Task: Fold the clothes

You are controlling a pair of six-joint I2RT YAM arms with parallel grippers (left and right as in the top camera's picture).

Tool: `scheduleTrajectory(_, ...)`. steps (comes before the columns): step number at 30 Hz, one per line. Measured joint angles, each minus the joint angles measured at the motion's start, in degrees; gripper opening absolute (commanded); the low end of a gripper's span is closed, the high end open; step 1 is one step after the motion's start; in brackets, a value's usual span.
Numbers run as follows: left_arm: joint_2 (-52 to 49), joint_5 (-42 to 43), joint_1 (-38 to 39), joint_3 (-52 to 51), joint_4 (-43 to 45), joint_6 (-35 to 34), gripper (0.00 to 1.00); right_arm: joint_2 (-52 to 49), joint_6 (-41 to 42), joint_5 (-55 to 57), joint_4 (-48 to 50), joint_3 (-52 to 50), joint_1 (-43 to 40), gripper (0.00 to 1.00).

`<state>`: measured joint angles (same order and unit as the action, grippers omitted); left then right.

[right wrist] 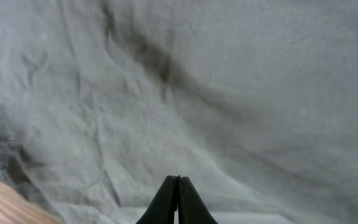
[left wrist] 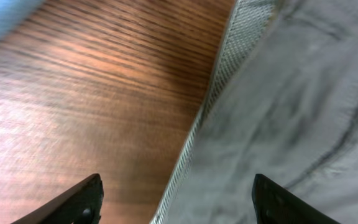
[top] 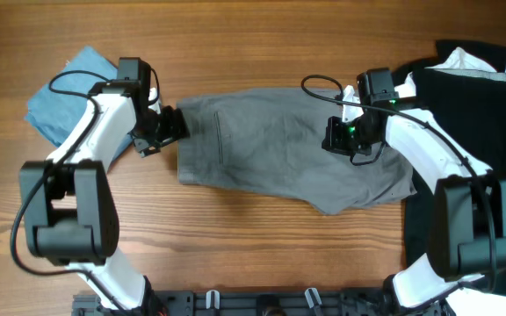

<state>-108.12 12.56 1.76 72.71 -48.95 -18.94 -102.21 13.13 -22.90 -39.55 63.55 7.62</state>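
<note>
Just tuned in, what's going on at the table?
Two arms are working on the grey shorts, which lie mid-table. The left gripper is open at their left edge, holding nothing. The right gripper is shut, over the shorts' right side. A light-blue piece lies far left; a black garment with a white one lies far right.

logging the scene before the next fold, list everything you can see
grey shorts: one, mid-grey, spread across the table's middle
light-blue garment: one, light blue, upper left, beside the left arm
black garment: one, black, right side, partly under the right arm
white garment: one, white, top right, at the black garment's upper edge
table: one, brown wood, under everything
left gripper: one, black, open, at the shorts' left edge
right gripper: one, black, shut, over the shorts' right part
</note>
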Motion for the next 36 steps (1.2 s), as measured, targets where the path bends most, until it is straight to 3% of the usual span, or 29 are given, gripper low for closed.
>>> scheduleTrajectory(5,-4.8,1.6,-0.2,0.0,2.2,2.3,0.67,-2.3,0.0,0.0,1.5,0.0,0.0,0.04)
scheduleTrajectory(13,-7.7,11.7,-1.0,2.0,3.2,8.0,0.65,-4.0,0.0,0.0,1.4,0.0,0.0,0.04)
scheduleTrajectory(15,-8.4,13.9,-0.6,2.5,3.6,9.5,0.61,-4.0,0.0,0.0,1.4,0.0,0.0,0.04)
scheduleTrajectory(19,-9.8,17.0,1.5,3.0,5.1,12.7,0.41,-4.0,0.0,0.0,1.4,0.0,0.0,0.04)
scheduleTrajectory(23,-11.4,19.3,3.2,3.2,7.4,14.4,0.04,-4.0,0.0,0.0,1.4,0.0,0.0,0.04)
scheduleTrajectory(29,-12.5,21.3,3.9,3.1,7.5,15.0,0.04,-4.0,0.0,0.0,1.4,0.0,0.0,0.04)
scheduleTrajectory(36,-12.7,18.7,2.9,4.9,-9.1,14.0,0.04,-4.0,0.0,0.0,-1.6,0.0,0.0,0.04)
